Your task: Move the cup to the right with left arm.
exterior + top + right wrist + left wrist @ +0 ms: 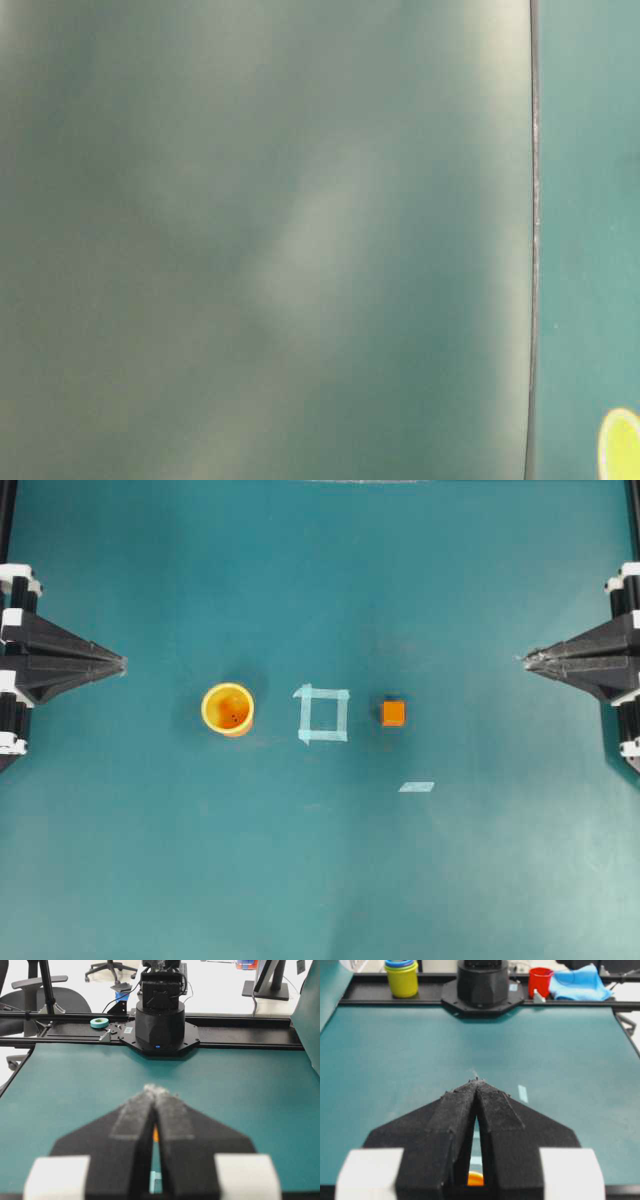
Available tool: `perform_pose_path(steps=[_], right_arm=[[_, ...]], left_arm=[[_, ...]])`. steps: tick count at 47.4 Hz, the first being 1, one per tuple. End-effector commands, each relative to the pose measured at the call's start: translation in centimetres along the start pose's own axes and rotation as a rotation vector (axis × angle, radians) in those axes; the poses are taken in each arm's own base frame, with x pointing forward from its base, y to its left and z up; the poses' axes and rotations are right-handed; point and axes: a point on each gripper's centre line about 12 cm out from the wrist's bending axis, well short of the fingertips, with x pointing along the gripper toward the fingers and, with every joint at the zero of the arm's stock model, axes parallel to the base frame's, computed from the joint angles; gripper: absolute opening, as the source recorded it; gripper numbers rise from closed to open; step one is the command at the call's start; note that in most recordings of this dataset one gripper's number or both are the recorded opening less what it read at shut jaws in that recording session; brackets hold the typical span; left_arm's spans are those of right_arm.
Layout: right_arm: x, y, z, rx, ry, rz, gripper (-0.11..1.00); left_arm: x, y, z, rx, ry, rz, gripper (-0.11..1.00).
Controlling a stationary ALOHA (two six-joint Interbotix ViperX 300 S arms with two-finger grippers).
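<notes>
The yellow-orange cup stands upright on the teal table, left of a square of pale tape. My left gripper is shut with its tips touching and nothing held, well to the left of the cup. In the left wrist view the gripper shows a sliver of the cup through the slit behind its tips. My right gripper is shut and empty at the far right; in the right wrist view its tips meet. A bit of the cup's rim shows in the table-level view.
A small orange cube sits right of the tape square. A loose strip of pale tape lies below and right of it. Beyond the table's far edge stand stacked cups, a red cup and a blue cloth.
</notes>
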Motion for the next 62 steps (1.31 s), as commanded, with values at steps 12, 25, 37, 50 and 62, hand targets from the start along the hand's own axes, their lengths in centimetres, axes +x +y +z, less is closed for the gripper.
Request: perform_pose_path(steps=[12,25,37,50,62], right_arm=[[0.3,0.0,1.1,0.004,-0.028,-0.001,0.00],[0.3,0.0,1.3,0.006,-0.032,-0.001,0.00],[0.3,0.0,1.8,0.004,-0.048,-0.001,0.00],[0.3,0.0,1.6,0.004,-0.037,-0.001,0.00],[0.3,0.0,1.8,0.004,-0.041,-0.001,0.00]], left_arm=[[0.2,-0.1,0.3,0.003,-0.005,-0.003,0.11],[0.5,-0.1,-0.2,-0.006,0.025,-0.004,0.44],[1.3,0.0,-1.7,-0.002,0.089,-0.002,0.61],[2.8,0.6,-5.4,0.001,0.234,0.025,0.77],[3.3,0.6,-8.5,0.008,0.241,0.023,0.78]])
